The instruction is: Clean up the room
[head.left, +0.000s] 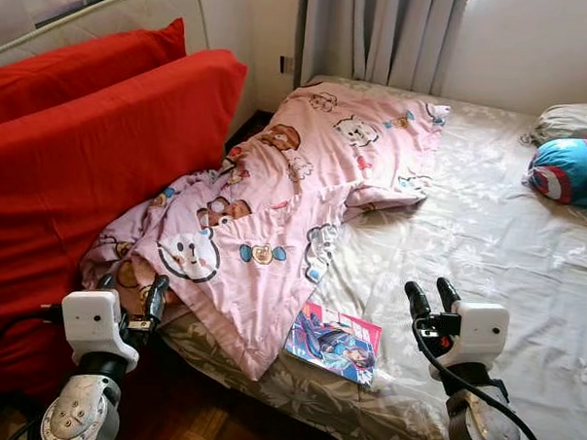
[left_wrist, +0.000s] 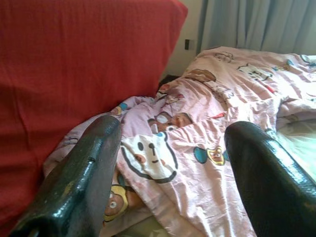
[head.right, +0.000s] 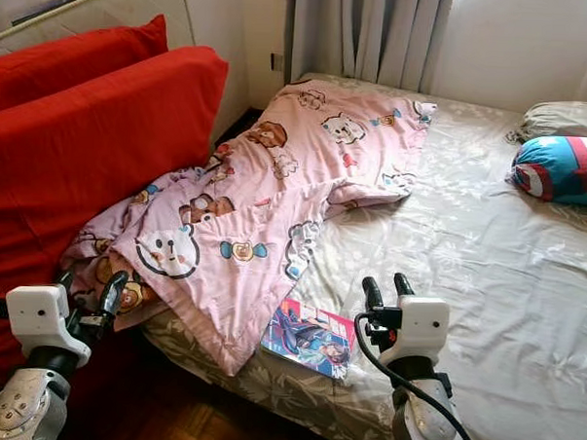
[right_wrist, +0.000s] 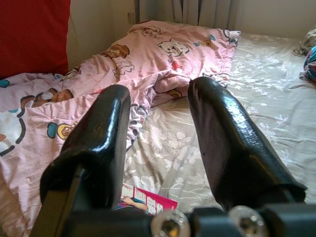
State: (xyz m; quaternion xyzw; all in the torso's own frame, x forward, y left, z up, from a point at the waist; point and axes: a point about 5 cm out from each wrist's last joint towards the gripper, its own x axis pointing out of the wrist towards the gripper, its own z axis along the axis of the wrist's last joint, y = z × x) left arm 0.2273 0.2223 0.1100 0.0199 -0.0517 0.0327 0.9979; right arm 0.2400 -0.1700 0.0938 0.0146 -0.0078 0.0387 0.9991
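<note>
The book point(head.left: 333, 343) lies on the bed point(head.left: 487, 248) to the left of the nearer, narrowly parted right end effector point(head.left: 432, 296); the left end effector point(head.left: 134, 296) gapes wide.

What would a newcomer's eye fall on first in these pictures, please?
Most likely the pink cartoon-print quilt, rumpled across the bed and spilling over its near edge beside the big red cushions. Next, the colourful book lying at the bed's near edge, partly under the quilt's corner, with the open right gripper held just beside it.
</note>
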